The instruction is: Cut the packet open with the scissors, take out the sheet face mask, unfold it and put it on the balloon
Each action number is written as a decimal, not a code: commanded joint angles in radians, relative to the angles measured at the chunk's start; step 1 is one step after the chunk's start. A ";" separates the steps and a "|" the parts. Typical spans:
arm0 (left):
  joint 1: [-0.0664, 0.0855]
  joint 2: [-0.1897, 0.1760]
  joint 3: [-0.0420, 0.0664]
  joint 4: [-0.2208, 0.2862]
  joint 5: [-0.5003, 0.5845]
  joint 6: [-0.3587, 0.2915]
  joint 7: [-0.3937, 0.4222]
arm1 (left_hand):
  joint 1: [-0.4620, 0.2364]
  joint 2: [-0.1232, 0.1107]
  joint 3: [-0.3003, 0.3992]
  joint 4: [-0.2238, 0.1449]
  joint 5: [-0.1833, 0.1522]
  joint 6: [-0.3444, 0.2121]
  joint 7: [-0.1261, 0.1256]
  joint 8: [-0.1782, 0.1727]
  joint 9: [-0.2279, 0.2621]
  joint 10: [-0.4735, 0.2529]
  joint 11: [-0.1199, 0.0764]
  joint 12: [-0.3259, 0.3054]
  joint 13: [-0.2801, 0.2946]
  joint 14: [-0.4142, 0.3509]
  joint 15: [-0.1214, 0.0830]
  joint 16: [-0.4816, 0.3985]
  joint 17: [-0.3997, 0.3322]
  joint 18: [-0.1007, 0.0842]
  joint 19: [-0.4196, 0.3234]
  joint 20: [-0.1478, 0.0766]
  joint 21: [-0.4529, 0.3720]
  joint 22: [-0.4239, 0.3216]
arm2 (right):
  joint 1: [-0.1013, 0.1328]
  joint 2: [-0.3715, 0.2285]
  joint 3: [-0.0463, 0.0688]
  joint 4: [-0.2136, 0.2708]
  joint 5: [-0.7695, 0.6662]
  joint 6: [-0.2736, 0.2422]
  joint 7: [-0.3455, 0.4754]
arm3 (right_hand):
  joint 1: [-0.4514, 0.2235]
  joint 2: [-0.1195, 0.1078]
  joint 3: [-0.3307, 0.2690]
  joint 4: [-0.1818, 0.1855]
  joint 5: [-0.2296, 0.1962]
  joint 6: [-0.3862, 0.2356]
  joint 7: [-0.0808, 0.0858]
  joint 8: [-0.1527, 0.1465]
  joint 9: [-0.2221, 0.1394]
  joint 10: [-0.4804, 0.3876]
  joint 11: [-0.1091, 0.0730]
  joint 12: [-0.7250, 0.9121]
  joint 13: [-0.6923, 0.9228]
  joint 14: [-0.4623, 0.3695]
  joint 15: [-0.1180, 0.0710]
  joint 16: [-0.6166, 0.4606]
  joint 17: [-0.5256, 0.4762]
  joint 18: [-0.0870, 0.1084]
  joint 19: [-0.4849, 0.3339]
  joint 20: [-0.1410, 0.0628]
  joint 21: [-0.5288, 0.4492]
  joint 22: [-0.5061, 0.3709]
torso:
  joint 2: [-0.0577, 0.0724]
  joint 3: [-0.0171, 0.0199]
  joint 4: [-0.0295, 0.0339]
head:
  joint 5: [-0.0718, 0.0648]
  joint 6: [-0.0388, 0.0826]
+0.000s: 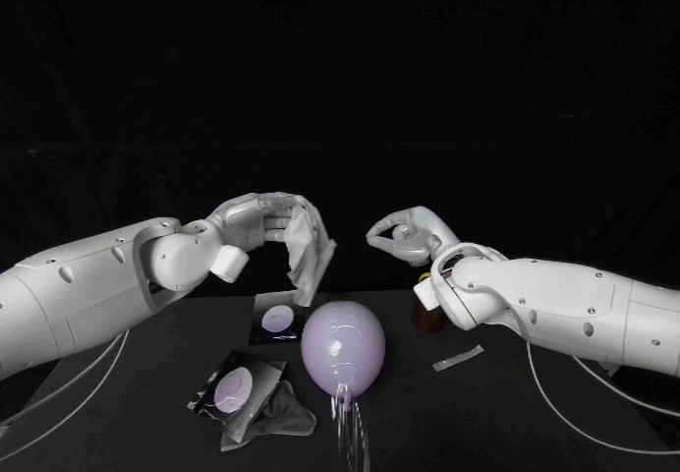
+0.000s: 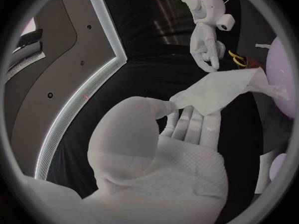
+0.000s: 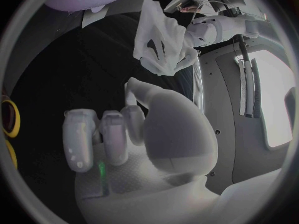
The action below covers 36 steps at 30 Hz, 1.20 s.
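Fingers of the left hand (image 1: 258, 218) clamp the face mask (image 1: 310, 248), hanging below them over the balloon (image 1: 343, 349), apparently for draping; the right hand (image 1: 404, 236) curls empty.

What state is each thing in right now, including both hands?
left hand: raised, holds the sheet mask.
right hand: raised, fingers curled, holds nothing.
sheet mask: out of its packet, partly unfolded, hanging.
balloon: inflated, lying bare on the table.
scissors: set down, partly hidden.
near packet: tilted, resting on the grey cloth.
far packet: flat on the table.
cut strip: lying loose.
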 commanded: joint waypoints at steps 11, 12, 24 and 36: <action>0.003 0.011 0.003 -0.016 -0.049 0.092 -0.064 | 0.009 -0.008 -0.008 -0.006 0.003 -0.001 0.131 0.044 0.100 0.004 -0.008 -0.009 -0.001 0.017 -0.009 -0.010 0.005 0.010 0.074 -0.013 0.038 0.010 | -0.001 0.019 0.000 -0.026 0.059 0.044 0.054 | -0.011 0.004 0.014 -0.005 0.005 -0.007 0.004 0.009 0.057 0.000 0.001 -0.011 0.106 0.105 -0.004 0.001 0.259 -0.003 0.067 -0.001 -0.014 0.238 | -0.001 0.0009 0.0003 | 0.000 -0.003; 0.003 0.011 0.003 -0.016 -0.051 0.089 -0.065 | 0.009 -0.008 -0.008 -0.006 0.003 -0.001 0.131 0.044 0.100 0.004 -0.008 -0.009 -0.001 0.017 -0.010 -0.010 0.005 0.010 0.075 -0.013 0.038 0.010 | -0.001 0.020 0.000 -0.026 0.059 0.048 0.052 | -0.012 0.004 0.016 -0.006 0.005 -0.009 0.004 0.009 0.058 -0.003 0.002 -0.016 0.102 0.103 -0.004 -0.002 0.255 -0.002 0.065 -0.001 -0.018 0.237 | -0.001 0.0007 0.0002 | 0.001 -0.003; 0.007 0.012 0.004 -0.011 -0.057 0.061 -0.069 | 0.008 -0.009 -0.010 -0.003 0.003 0.001 0.130 0.044 0.094 0.003 -0.010 -0.012 -0.001 0.019 -0.012 -0.016 0.006 0.009 0.111 -0.019 0.059 0.016 | -0.013 0.029 -0.001 0.019 -0.017 0.082 -0.102 | -0.189 -0.102 -0.095 0.074 0.037 -0.140 0.071 -0.089 0.005 -0.155 0.061 -0.266 -0.069 0.071 0.047 -0.067 0.187 0.021 0.003 0.038 -0.120 0.202 | -0.002 0.0002 -0.0003 | -0.003 -0.006; 0.008 0.014 0.004 -0.010 -0.063 0.043 -0.079 | 0.008 -0.010 -0.011 -0.003 0.003 0.002 0.130 0.044 0.090 0.003 -0.010 -0.014 -0.001 0.019 -0.014 -0.022 0.005 0.009 0.138 -0.023 0.076 0.021 | -0.038 0.111 -0.002 0.009 -0.089 0.086 -0.359 | -0.302 -0.149 -0.235 0.181 0.115 -0.145 0.076 -0.114 -0.016 -0.205 0.069 -0.324 -0.115 0.058 0.056 -0.089 0.165 0.034 -0.024 0.056 -0.169 0.186 | 0.001 -0.0007 0.0017 | -0.011 -0.008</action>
